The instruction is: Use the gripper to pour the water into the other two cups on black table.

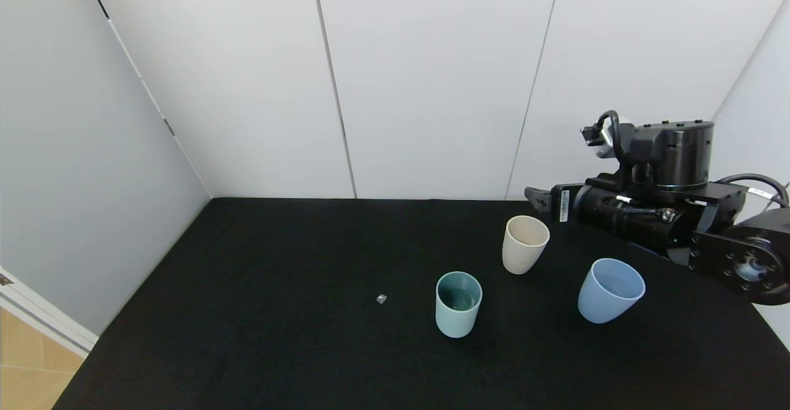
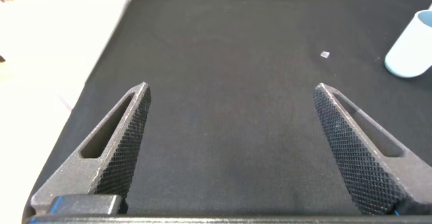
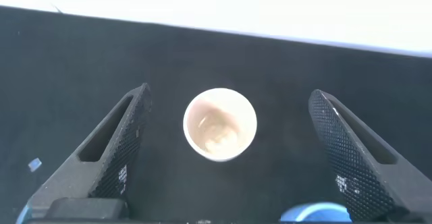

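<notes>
On the black table (image 1: 278, 336) stand three upright cups. The beige cup (image 1: 524, 244) is farthest back, the teal-green cup (image 1: 458, 305) is in front of it to the left, and the periwinkle-blue cup (image 1: 610, 290) is to the right. My right gripper (image 1: 536, 199) is open and hangs above and just behind the beige cup without touching it. In the right wrist view the beige cup (image 3: 220, 124) lies between the spread fingers of the right gripper (image 3: 231, 92), with a faint sheen of water inside. The periwinkle rim (image 3: 316, 214) shows at the edge. My left gripper (image 2: 231, 88) is open and empty over bare cloth.
A small grey speck (image 1: 381, 299) lies on the cloth left of the teal cup and also shows in the left wrist view (image 2: 325, 54). A pale blue-green cup wall (image 2: 410, 48) shows at that view's edge. White walls close the table at the back and left.
</notes>
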Robot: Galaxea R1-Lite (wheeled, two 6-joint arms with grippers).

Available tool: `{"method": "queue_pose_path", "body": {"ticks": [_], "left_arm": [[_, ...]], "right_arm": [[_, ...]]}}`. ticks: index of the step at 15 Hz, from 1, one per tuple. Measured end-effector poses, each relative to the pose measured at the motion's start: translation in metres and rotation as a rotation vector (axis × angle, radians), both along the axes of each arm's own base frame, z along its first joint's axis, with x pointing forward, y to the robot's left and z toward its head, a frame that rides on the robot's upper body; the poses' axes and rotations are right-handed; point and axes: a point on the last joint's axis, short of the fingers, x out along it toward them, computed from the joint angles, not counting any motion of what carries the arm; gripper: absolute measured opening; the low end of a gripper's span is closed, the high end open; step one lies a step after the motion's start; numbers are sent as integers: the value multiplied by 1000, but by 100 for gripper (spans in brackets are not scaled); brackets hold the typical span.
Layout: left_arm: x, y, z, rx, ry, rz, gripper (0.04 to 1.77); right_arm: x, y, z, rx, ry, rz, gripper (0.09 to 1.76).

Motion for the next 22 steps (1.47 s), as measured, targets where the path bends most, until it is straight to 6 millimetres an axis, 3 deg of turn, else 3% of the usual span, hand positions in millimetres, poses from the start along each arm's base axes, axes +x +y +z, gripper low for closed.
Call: {"method": "queue_pose_path", "body": {"ticks": [3,6,13,16,22], "left_arm": [[0,0,0,0,0,0,172],[0,0,0,0,0,0,172],[0,0,0,0,0,0,172],[0,0,0,0,0,0,172],[0,0,0,0,0,0,172]], "right_arm": [[-20,0,13,-22,8,-22,170],[-54,-11,27,-25,7,-24,170],[-166,-63,38,-46,4,-94,170],[-214,-86,33,-44,-38,-163,170],[-297,-125,3,-66,-71,-289,170]]}}
